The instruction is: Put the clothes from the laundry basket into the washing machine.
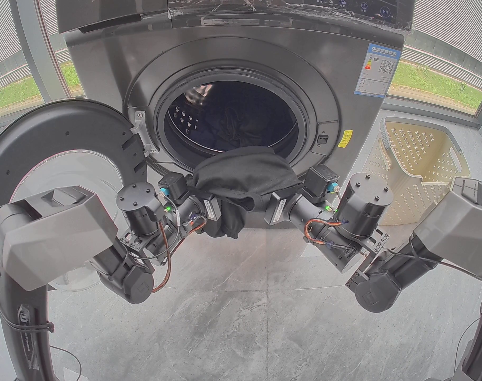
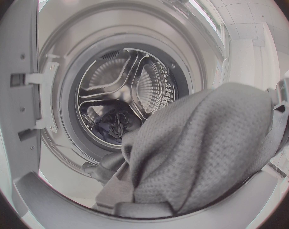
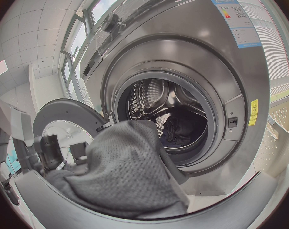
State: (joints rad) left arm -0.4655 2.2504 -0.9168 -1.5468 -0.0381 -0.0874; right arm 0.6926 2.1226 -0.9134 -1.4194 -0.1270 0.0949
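Grey floor (image 1: pixel 241 313) before washing machine (image 1: pixel 326 64); at centre frame, left gripper (image 1: pixel 217 208) and right gripper (image 1: pixel 271 207) bear black garment (image 1: pixel 246 173), jaws closed on the cloth. Raise its hanging fold above the door seal (image 1: pixel 305 130) before pushing in

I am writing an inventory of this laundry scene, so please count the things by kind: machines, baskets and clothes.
Washing machine: 1
Laundry basket: 1
Black garment in front of the machine's opening: 1
Pile of dark clothes inside the machine: 1 (single pieces cannot be told apart)
Total: 4
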